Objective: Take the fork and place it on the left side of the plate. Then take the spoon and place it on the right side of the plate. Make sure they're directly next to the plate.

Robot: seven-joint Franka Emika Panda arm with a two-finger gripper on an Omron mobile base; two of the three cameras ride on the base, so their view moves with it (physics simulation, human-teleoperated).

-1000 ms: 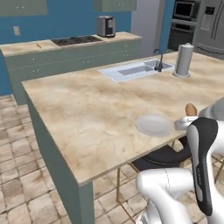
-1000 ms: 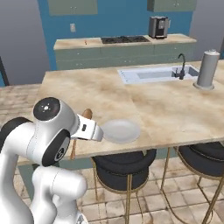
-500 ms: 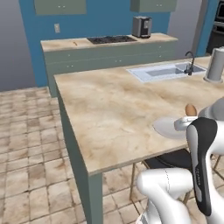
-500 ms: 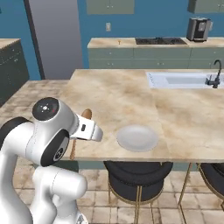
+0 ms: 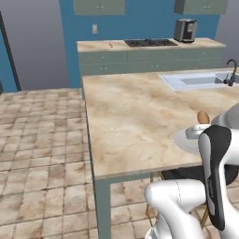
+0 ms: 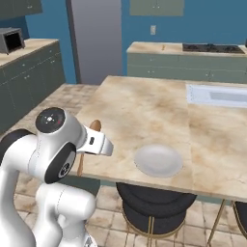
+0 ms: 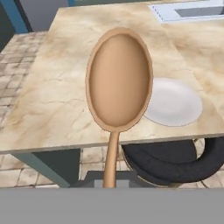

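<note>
While fingers [image 7: 109, 183] clamp 1 spoon [image 7: 119, 83], 1 plate [image 7: 175, 103] on counter [image 7: 52, 96].

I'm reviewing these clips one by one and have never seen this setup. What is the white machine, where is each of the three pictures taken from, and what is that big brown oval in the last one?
Everything here is rendered, a simulated kitchen. The white machine is a robot arm on a base that can drive. Two pictures come from cameras on that base, behind the arm to its left and right, looking over it at a marble-topped island counter. The third comes from a camera on the hand, looking along the gripper.

On the counter, near its front edge, lies a round pale plate; farther back is a sink. Dark stools stand under the edge.

The brown oval is the bowl of a wooden spoon, huge because it sits right before the hand camera. The gripper is shut on its handle, holding it above the counter, beside the plate.
</note>
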